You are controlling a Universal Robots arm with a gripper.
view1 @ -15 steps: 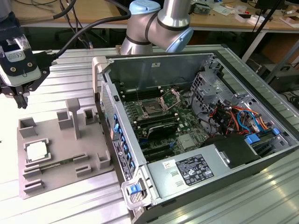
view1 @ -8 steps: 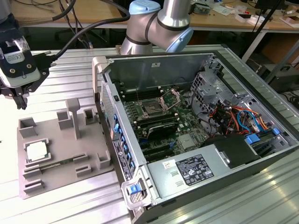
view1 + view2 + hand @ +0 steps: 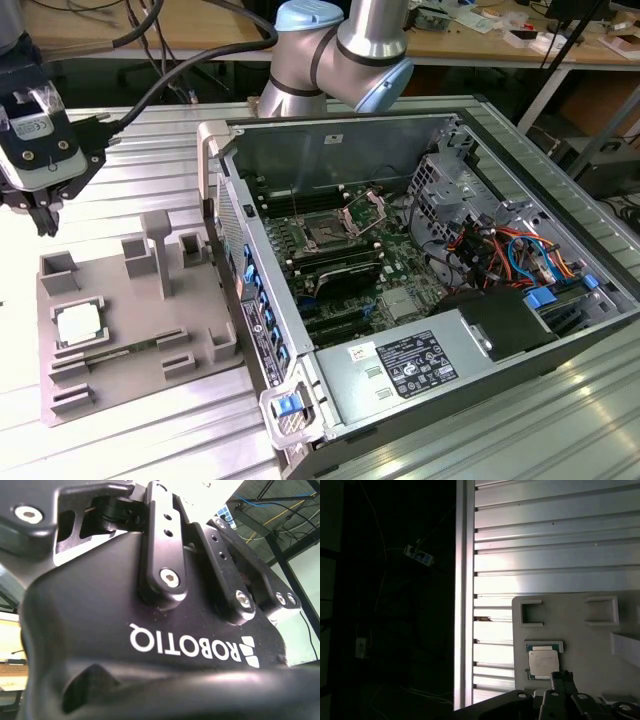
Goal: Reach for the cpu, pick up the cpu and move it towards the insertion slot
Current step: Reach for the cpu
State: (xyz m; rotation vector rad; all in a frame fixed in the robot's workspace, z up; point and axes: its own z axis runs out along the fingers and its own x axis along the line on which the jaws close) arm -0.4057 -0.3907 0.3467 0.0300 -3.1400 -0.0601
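Note:
The cpu (image 3: 79,323), a small flat square chip with a pale top, lies in a recess of the grey plastic fixture (image 3: 190,300) on the exterior view's left. In the first wrist view the cpu (image 3: 543,660) sits just beyond the tips of my gripper (image 3: 562,676). My gripper (image 3: 42,218) hangs above the fixture's far left corner, apart from the cpu, shut and holding nothing. The insertion slot (image 3: 325,234), with its metal frame and raised bracket, sits on the motherboard inside the open computer case (image 3: 400,140). My gripper's black body (image 3: 165,630) shows in the second wrist view.
The fixture carries an upright post (image 3: 158,250) and several raised blocks around the cpu. The case's side wall (image 3: 245,290) stands between fixture and motherboard. Cables (image 3: 510,250) and a power supply (image 3: 420,365) crowd the case's right part. Ribbed aluminium table (image 3: 550,545) lies all around.

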